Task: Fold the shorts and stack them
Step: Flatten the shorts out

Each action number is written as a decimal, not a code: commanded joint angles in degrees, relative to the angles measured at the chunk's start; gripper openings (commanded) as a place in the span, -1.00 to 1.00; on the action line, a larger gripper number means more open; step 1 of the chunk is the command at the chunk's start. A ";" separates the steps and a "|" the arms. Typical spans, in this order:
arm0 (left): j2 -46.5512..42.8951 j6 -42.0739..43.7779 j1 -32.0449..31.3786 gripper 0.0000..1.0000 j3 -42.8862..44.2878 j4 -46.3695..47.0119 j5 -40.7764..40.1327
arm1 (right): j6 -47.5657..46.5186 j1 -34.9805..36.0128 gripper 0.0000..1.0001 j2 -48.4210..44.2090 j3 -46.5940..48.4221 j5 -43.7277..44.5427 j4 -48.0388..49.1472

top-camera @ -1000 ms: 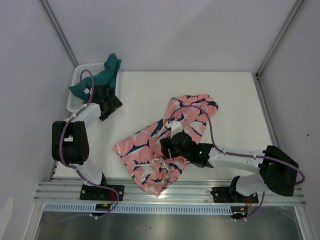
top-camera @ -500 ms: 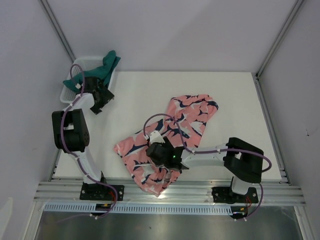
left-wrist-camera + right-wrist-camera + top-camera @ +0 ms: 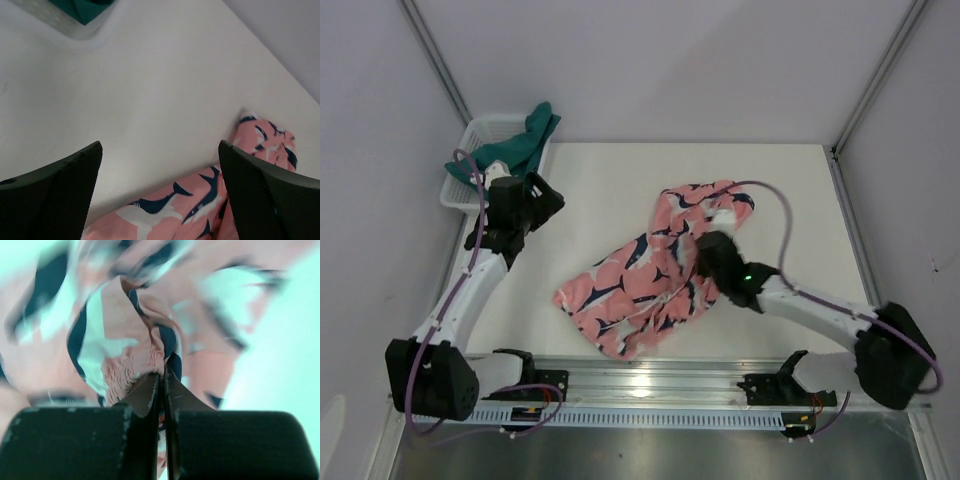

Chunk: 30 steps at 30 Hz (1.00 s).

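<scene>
The salmon-pink shark-print shorts (image 3: 630, 285) lie crumpled across the middle of the table. My right gripper (image 3: 708, 252) is over their right part, shut on a bunched fold of the pink shorts (image 3: 125, 340), with gathered fabric pinched at the tips of the right gripper (image 3: 163, 374). The dark teal shorts (image 3: 515, 150) hang in the white mesh basket (image 3: 470, 132) at the far left corner. My left gripper (image 3: 544, 196) hovers over bare table just right of the basket. In the wrist view, the left gripper (image 3: 160, 150) is open and holds nothing, and the pink shorts (image 3: 195, 200) lie ahead of it.
The basket corner (image 3: 65, 25), with teal fabric (image 3: 82, 6) in it, shows at the upper left of the left wrist view. Grey walls enclose the table on three sides. An aluminium rail (image 3: 650, 380) runs along the near edge.
My right gripper moved right and back across the pink shorts and shut on a fold, dragging the cloth slightly. My left gripper rose beside the basket.
</scene>
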 commanded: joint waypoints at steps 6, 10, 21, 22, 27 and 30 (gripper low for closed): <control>-8.97 -0.89 -6.12 0.98 -4.74 -0.15 -5.56 | 10.79 -45.74 0.56 -11.64 -7.91 -36.05 4.91; -11.00 0.16 -7.08 0.98 -4.93 -1.82 -6.18 | 9.21 -46.42 0.77 -11.44 -7.10 -36.78 1.54; -18.73 0.26 -11.39 0.98 -8.79 -4.98 -9.87 | 14.73 -41.41 0.61 -29.81 -14.48 -40.73 -12.07; -19.08 -0.18 -12.26 0.98 -8.97 -4.98 -10.05 | 17.97 -39.92 0.61 -30.34 -16.14 -40.21 -12.78; -19.70 -1.76 -16.65 0.98 -8.71 -5.42 -12.68 | 27.13 -33.41 0.63 -29.56 -18.53 -33.17 -16.66; -19.61 -2.20 -19.29 0.98 -8.53 -6.12 -14.35 | 31.44 -31.74 0.54 -28.85 -20.37 -33.96 -15.78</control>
